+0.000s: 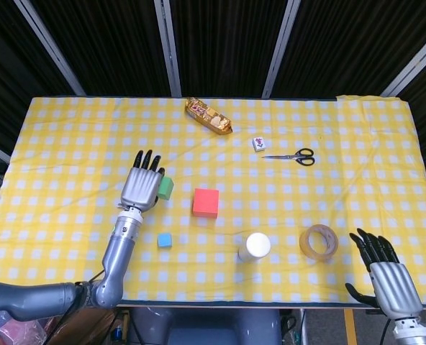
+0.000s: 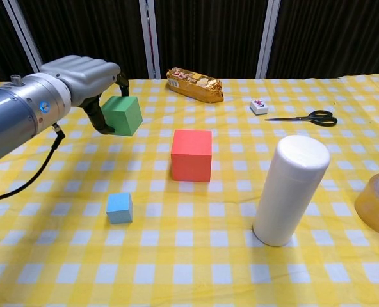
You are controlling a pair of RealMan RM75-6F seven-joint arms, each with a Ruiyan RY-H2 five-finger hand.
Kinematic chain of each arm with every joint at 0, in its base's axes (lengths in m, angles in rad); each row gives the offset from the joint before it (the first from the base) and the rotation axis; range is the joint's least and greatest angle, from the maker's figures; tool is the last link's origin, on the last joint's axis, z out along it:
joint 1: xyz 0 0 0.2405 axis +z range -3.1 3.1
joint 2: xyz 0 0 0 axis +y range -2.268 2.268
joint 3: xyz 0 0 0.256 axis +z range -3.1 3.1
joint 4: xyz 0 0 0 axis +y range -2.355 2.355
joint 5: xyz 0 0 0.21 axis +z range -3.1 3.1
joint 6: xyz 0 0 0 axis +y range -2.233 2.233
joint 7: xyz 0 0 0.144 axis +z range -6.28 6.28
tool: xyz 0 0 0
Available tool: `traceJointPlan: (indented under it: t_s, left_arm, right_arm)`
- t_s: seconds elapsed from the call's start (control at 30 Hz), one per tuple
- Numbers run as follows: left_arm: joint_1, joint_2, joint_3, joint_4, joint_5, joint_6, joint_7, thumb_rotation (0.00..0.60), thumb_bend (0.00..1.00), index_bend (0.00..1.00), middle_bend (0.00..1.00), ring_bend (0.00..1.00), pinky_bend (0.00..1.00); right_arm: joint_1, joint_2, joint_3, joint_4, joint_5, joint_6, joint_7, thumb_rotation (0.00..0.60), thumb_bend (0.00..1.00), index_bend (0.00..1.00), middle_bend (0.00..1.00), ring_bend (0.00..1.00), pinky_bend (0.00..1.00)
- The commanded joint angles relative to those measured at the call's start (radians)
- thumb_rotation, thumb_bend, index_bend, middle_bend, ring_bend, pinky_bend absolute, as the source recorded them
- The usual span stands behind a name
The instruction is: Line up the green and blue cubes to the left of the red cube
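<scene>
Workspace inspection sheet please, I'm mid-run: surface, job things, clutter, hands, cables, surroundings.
Surface: yellow checked tablecloth, flat.
Job things: green cube held off the cloth, left of the red cube; blue cube on the cloth, nearer the front.
Clutter: snack pack, small tile, scissors, white cylinder, tape roll.
Hands: left hand grips the green cube; right hand idle off the front edge.
Cables: black cable along the left arm.
Surroundings: dark curtain with metal posts.

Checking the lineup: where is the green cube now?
In the left hand, the green cube hangs just left of the red cube.
</scene>
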Motion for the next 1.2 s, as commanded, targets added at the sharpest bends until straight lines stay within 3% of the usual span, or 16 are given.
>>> traceJointPlan:
  t_s: [0.03, 0.33, 0.7, 1.2]
  left_arm:
    - [-0.016, -0.041, 0.005, -0.006, -0.035, 0.059, 0.039, 0.600, 0.34, 0.49, 0.12, 0.00, 0.00]
    - [-0.037, -0.140, 0.026, 0.079, -0.102, 0.115, 0.083, 0.600, 0.34, 0.49, 0.11, 0.00, 0.00]
    - [-0.081, -0.242, 0.025, 0.227, -0.088, 0.105, 0.065, 0.600, 0.34, 0.49, 0.11, 0.00, 0.00]
    - [-0.118, -0.333, 0.004, 0.316, -0.082, 0.108, 0.079, 0.600, 0.34, 0.49, 0.11, 0.00, 0.00]
  right_arm:
    - [-0.001, 0.002, -0.001, -0.001, -0.002, 0.003, 0.003, 0.600, 0.28, 0.05, 0.00, 0.00, 0.00]
    - [-0.004, 0.008, 0.000, 0.005, 0.000, 0.009, 0.026, 0.600, 0.28, 0.05, 0.00, 0.00, 0.00]
    - [0.002, 0.008, 0.004, 0.015, 0.010, -0.002, 0.038, 0.600, 0.28, 0.05, 0.00, 0.00, 0.00]
    - [0.005, 0.007, 0.003, 0.017, 0.012, -0.007, 0.041, 0.600, 0.28, 0.05, 0.00, 0.00, 0.00]
